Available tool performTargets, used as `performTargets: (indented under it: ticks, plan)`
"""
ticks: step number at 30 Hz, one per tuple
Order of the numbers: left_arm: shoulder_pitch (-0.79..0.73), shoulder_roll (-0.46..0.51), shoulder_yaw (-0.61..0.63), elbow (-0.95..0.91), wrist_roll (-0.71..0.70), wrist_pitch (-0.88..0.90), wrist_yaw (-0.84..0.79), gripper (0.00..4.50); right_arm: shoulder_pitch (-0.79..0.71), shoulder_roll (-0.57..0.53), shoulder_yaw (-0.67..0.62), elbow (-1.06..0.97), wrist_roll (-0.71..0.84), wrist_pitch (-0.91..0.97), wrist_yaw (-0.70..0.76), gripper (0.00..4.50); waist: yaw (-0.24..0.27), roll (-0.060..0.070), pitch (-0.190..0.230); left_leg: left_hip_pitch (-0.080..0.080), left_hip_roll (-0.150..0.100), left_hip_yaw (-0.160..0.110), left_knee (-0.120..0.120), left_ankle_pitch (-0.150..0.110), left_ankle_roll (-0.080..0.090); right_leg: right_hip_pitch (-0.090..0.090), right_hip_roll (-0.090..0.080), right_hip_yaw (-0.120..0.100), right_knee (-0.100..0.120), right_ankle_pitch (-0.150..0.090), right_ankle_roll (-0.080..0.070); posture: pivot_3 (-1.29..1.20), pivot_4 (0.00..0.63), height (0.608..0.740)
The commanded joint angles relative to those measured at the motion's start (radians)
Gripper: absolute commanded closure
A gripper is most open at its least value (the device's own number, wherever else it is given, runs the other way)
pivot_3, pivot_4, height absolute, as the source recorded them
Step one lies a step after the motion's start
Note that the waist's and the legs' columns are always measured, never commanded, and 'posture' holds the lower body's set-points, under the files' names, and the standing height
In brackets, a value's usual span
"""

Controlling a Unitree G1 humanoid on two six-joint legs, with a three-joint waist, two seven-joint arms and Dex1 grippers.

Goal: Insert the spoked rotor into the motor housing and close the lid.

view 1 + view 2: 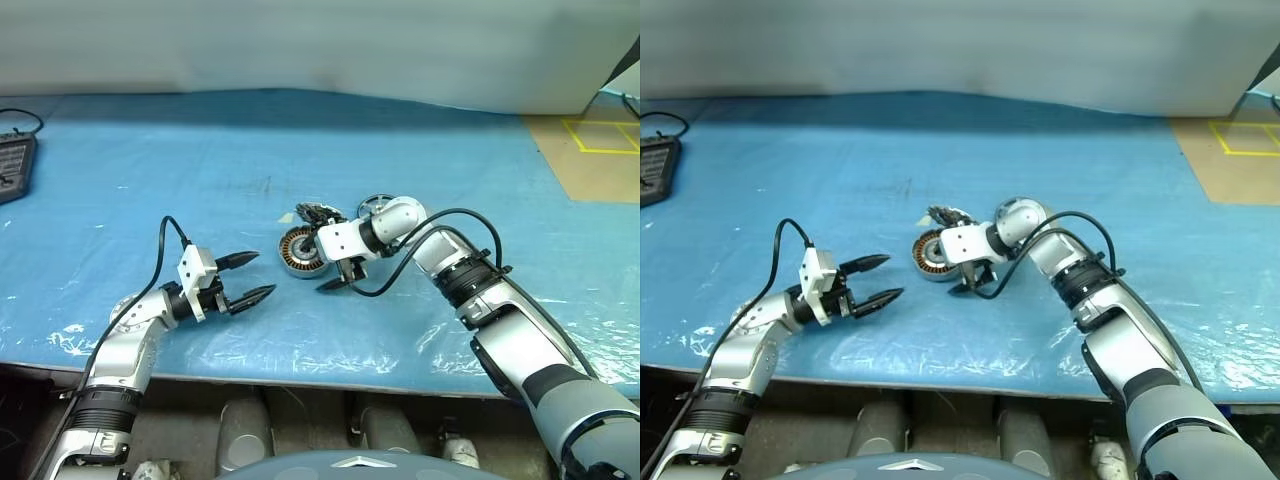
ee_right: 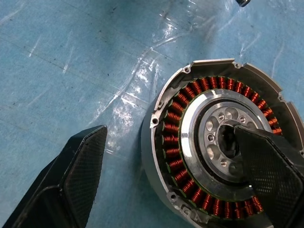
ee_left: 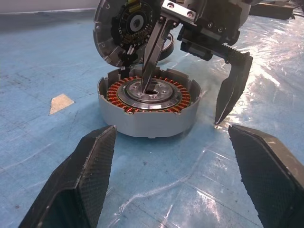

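Right gripper [image 3: 190, 90], jaws apart (one inside), straddles the motor housing [image 3: 149, 118]; left jaws apart.

- A robotics lab or workshop: my bench [image 1: 420, 150] wears a taped-down blue plastic sheet.
- Yellow tape marks a square on the tan board on the bench; a plain pale wall [image 1: 300, 40] stands behind.

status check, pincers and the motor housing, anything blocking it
Both pincers open, left pincer empty. Right pincer straddles the motor housing wall, one finger in its centre. Lid propped behind it.
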Motion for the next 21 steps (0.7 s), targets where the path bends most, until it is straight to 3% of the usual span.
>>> performTargets:
  ticks: [1,4,5,9,21]
  plan:
    - [0.003,0.014,0.027,-0.023,-0.013,-0.014,0.007,0.51,0.004,-0.006,0.009,0.051,-0.027,-0.007,0.006,0.69,0.0,0.0,0.0,0.001,0.0,0.0,0.0,0.0,0.0,0.001,0.0,0.0,0.0,0.0,0.0,0.0,0.15,0.74]
    - [0.009,0.017,0.031,-0.024,-0.014,-0.017,0.009,0.51,0.007,-0.011,0.009,0.051,-0.039,-0.024,-0.009,1.64,0.0,0.0,-0.001,0.003,0.0,0.0,0.0,0.0,0.0,0.003,0.0,0.0,0.001,0.0,0.0,0.0,0.15,0.74]
    - [0.01,0.019,0.031,-0.023,-0.014,-0.018,0.009,0.51,0.009,-0.015,0.01,0.047,-0.038,-0.026,-0.006,1.64,0.0,0.0,-0.001,0.003,0.0,0.0,0.0,0.0,0.0,0.003,0.0,0.0,0.001,0.0,0.0,0.0,0.15,0.74]
    - [0.003,0.023,0.038,-0.013,-0.013,-0.023,0.012,0.51,0.015,-0.028,0.011,0.029,-0.05,-0.049,-0.012,2.54,0.001,-0.001,-0.004,0.003,0.0,0.0,0.0,0.0,0.0,0.003,0.0,0.0,0.001,0.0,0.0,0.0,0.15,0.74]
    - [-0.005,0.03,0.053,0.011,-0.011,-0.032,0.006,0.51,0.068,-0.132,0.011,-0.128,-0.017,-0.093,0.067,2.55,0.004,-0.001,-0.005,0.002,0.0,0.001,0.0,0.0,0.0,0.003,-0.001,0.0,-0.002,0.0,0.0,0.0,0.15,0.74]
